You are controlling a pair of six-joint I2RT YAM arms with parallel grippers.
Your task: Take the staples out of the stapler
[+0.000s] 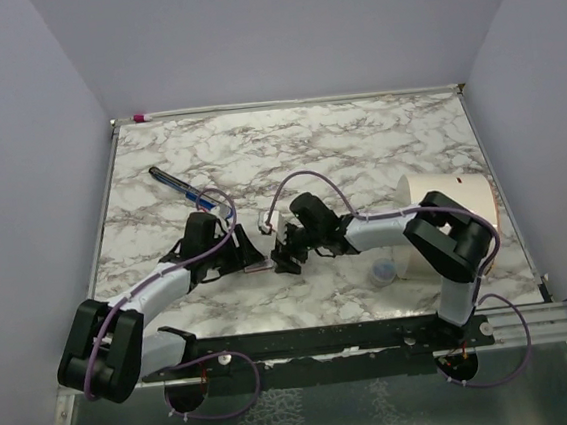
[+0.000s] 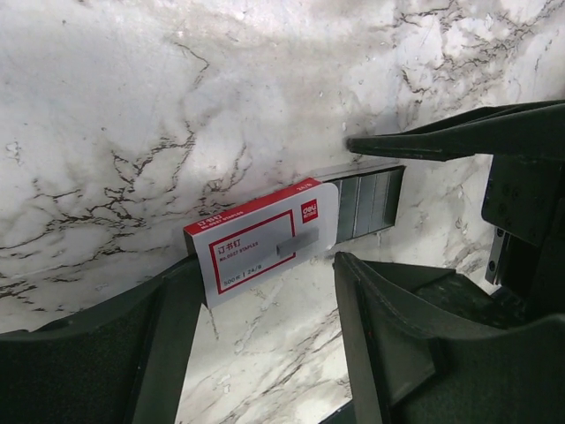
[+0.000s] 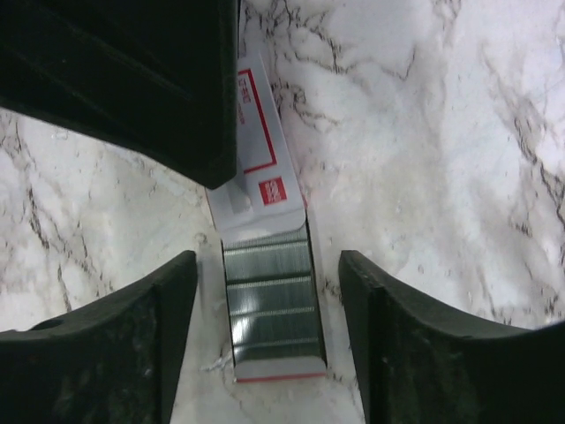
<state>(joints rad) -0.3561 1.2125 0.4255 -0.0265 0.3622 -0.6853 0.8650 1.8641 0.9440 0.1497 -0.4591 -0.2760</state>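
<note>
**Stapler:** we find it in the top view, lying open behind the left gripper. We see no loose staples.

**Between the fingers instead:** a white box [image 2: 252, 252] with red print lies flat on the counter [image 3: 441, 132]. Its tray [image 3: 278, 369] stands out of the box and shows silvery strips [image 3: 269, 296] packed side by side. We read these as stock, not the stapler's load.

**Right end effector [image 3: 269, 261]:** released. Its fingers sit to either side of the tray, with bare counter showing in both gaps and nothing touched. The tray runs lengthwise between them, its end toward the palm and the box beyond the tips.

**Left end effector [image 2: 269, 265]:** its fingers are apart and flank the box. The tips look level with the box edges and contact is not resolvable. We read it as released. The tray lies just beyond its tips.

**Why so placed (our judgement):**
- The two end effectors meet head-on along the box's long axis, one at each half. That suits steadying the box while working the tray.
- Flat on the counter, the strips stay seated.

**Outward:** the open stapler lies beyond the left wrist, well apart.

**Status:** no sign of the stapler emptied. It is already in view.
</note>
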